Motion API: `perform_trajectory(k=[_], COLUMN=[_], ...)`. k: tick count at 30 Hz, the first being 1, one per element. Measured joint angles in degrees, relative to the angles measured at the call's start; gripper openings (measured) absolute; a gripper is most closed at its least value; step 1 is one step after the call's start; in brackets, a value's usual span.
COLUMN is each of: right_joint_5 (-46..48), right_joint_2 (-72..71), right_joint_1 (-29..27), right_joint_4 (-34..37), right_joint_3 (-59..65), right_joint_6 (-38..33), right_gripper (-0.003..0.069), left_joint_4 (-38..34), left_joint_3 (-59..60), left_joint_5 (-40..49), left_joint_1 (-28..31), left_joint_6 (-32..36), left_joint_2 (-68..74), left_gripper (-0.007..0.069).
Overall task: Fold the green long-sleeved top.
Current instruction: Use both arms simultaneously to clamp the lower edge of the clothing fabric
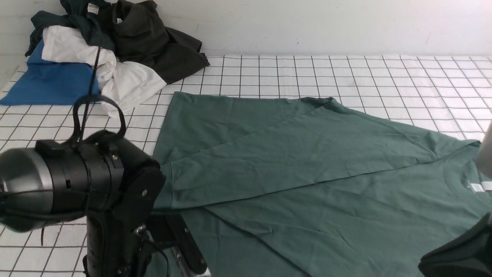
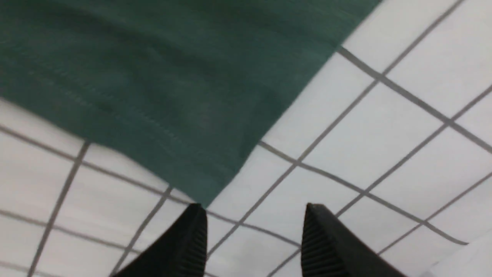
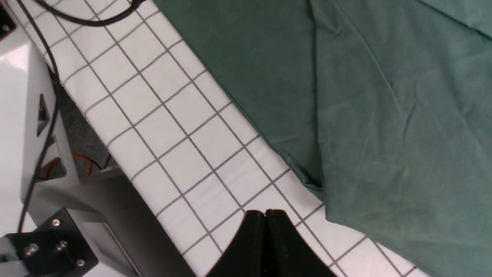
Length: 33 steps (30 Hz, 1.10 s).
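the left arm (image 1: 96, 181) is a black housing with a brushed silver cylinder (image 1: 23, 177) at the front view's nine o'clock, small screws (image 1: 144, 192) on its face and a thin black cable (image 1: 100, 97) looping above. the left tool (image 2: 253, 227) has black ribbed fingers (image 2: 192, 242); the right tool (image 3: 265, 219) is matte black.

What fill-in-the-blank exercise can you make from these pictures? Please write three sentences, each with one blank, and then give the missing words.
1. The left gripper holds its jaws ____.
2. The right gripper holds its jaws ____.
3. Behind the green top, a flat ____ piece of clothing lies under a white garment.

Missing words: open; shut; blue.
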Motion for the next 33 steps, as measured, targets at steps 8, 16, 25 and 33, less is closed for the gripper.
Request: perform_trajectory(k=[8,16,25,33], right_joint_5=[0.00,0.00,0.00,0.00], right_joint_2=[0.00,0.00,0.00,0.00], right_joint_1=[0.00,0.00,0.00,0.00], right_joint_4=[-2.76,-2.76,-3.03,-8.01], right_joint_3=[0.00,0.00,0.00,0.00], right_joint_6=[-0.06,-0.06,-0.06,-1.43], right_gripper=[-0.0014,-0.0014,-0.0014,-0.0014], left_joint_4=[-0.86,1.38,2.07,2.40], left_joint_3=[4.66,4.59,4.48,2.62], left_joint_5=[-11.32,-14.52,-15.01,-12.41], left_joint_1=[0.01,0.05,0.05,0.05], left_joint_6=[14.14,15.30,13.11,10.05], left_joint_2=[0.73,3.23,3.22,2.68], left_gripper=[0.0316,0.0306,0.0127,0.0003])
